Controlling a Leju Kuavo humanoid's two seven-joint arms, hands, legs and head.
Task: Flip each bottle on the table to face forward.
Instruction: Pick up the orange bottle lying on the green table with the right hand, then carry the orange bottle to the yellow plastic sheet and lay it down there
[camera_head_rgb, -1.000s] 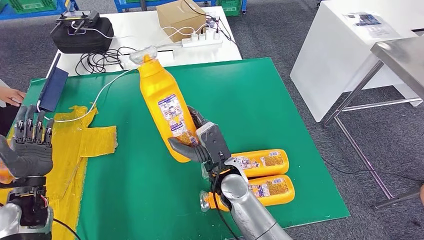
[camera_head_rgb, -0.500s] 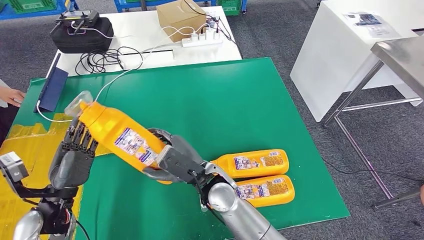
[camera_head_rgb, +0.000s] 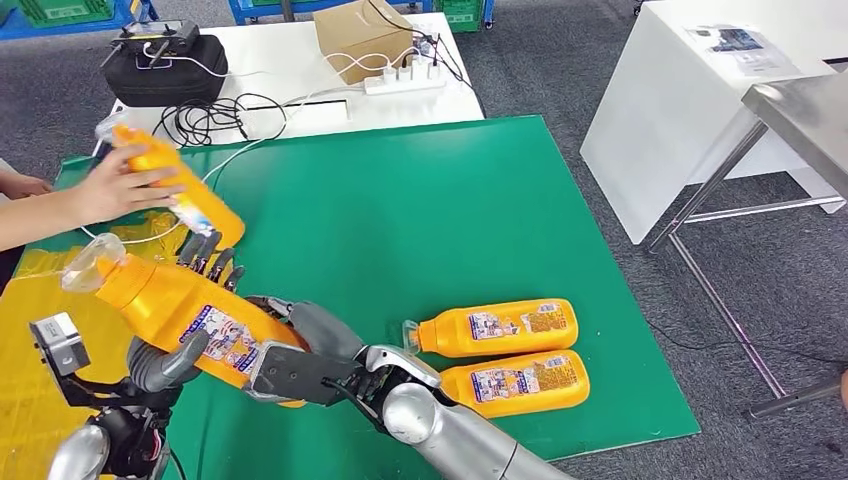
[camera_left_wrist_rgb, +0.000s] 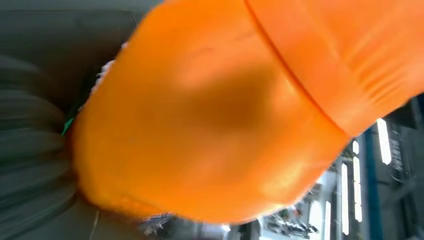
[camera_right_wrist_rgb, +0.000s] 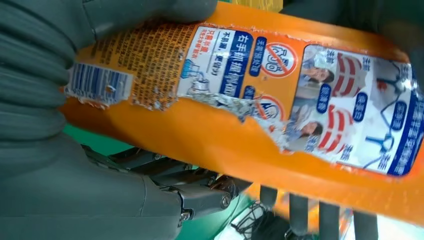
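Over the green mat's (camera_head_rgb: 420, 210) near-left corner, being gripped by both: right robot hand (camera_head_rgb: 300, 372) wrapping the base of the held bottle (camera_head_rgb: 185, 305), left robot hand (camera_head_rgb: 165, 350) closing on its middle. Lying tilted, long axis running from base up to clear cap, pointing far-left. Resting flat near the mat's front, two bottles (camera_head_rgb: 495, 330) side by side, caps pointing left. At far left, a person's hand (camera_head_rgb: 115, 190) holding another bottle (camera_head_rgb: 175, 190). Standing beyond, a white table (camera_head_rgb: 290, 60) with cables on grey carpet.
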